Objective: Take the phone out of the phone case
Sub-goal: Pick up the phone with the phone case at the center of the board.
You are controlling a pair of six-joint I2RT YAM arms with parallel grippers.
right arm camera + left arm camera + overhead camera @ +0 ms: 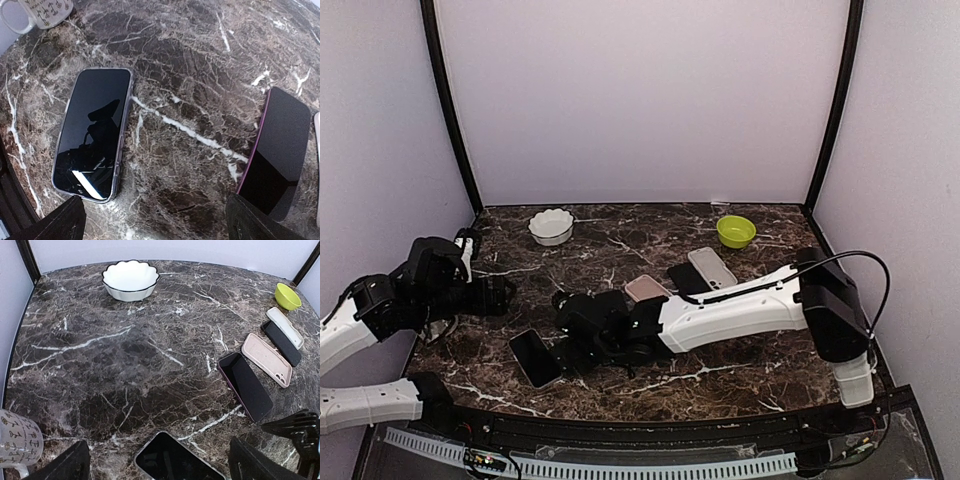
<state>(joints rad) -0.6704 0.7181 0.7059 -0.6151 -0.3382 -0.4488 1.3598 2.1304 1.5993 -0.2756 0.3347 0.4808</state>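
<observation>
One phone (92, 132) lay flat and screen-up inside a clear case (122, 145), whose translucent rim showed all round the dark glass, on the marble bench (740, 370) near its front left part. In the overhead view it sat just left of the right hand (575, 335). That hand was open, its two dark fingers (55, 225) spread wide at the bottom corners of the right wrist view. Only bare marble lay between them, and they held nothing. It hung over the strip of bench between the cased phone and a second phone (280, 155), a dark slab with a purple edge, which also lay screen-up and apart from the first. Beyond the second phone, toward the back right, three more pieces lay in a loose row, side by side and slanted the same way. They were a pink case (266, 359) with its hollow side up, a black slab (282, 342) that could have been a phone or a case, and a pale case (285, 327). A small green bowl (736, 231) stood past them near the back right corner, and a white scalloped bowl (551, 226) stood near the back left. A patterned mug (37, 11) stood at the bench's left side. The left hand (495, 295) was held at the left edge, well apart from the cased phone, its fingers (67, 465) open wide and gripping nothing.
</observation>
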